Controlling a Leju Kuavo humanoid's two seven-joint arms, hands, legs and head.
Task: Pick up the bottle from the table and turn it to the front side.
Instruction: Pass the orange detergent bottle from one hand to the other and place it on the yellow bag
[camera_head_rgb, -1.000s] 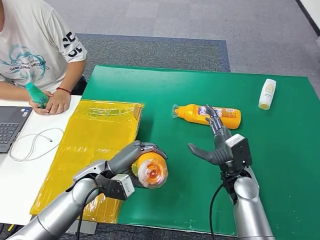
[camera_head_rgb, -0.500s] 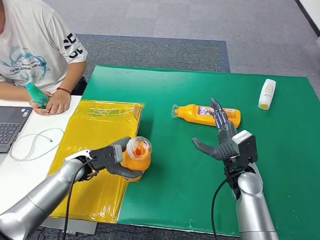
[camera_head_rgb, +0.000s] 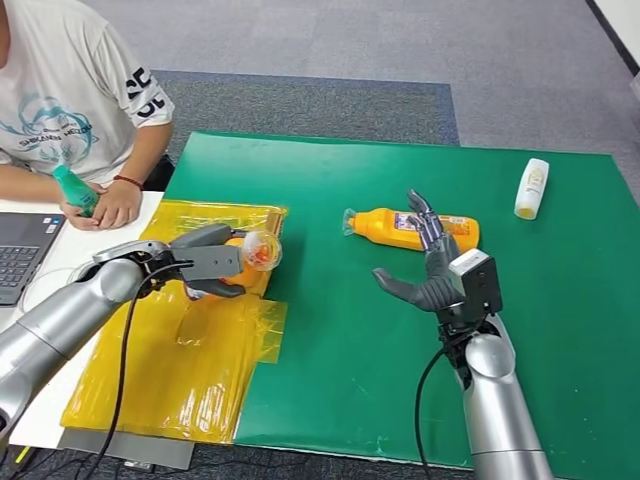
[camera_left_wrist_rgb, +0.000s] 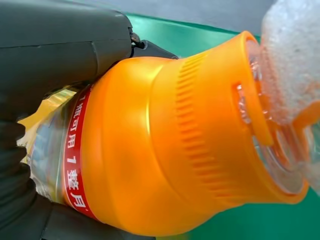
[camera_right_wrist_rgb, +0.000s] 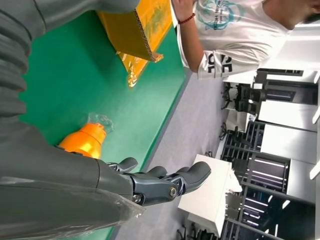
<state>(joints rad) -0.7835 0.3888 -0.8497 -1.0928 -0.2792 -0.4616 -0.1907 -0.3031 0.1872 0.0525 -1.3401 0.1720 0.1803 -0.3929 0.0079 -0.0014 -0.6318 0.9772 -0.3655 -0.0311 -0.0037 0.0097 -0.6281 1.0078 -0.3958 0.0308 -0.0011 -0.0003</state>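
Left robot hand (camera_head_rgb: 205, 262) grips orange plastic bottle (camera_head_rgb: 253, 262) sideways, probably mid-turn; right robot hand (camera_head_rgb: 423, 270) open, hovering high near second orange bottle (camera_head_rgb: 411, 229) beyond its fingertips.

White tube (camera_head_rgb: 532, 187) – person (camera_head_rgb: 68, 100) – laptop (camera_head_rgb: 19, 255).

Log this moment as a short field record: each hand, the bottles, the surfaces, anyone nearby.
left hand: holds an orange bottle over the yellow sheet
right hand: open, holding nothing, raised near the second orange bottle
second orange bottle: lying on its side on the green mat
white bottle: lying near the mat's far right corner
person: seated at the white table, holding a small green bottle
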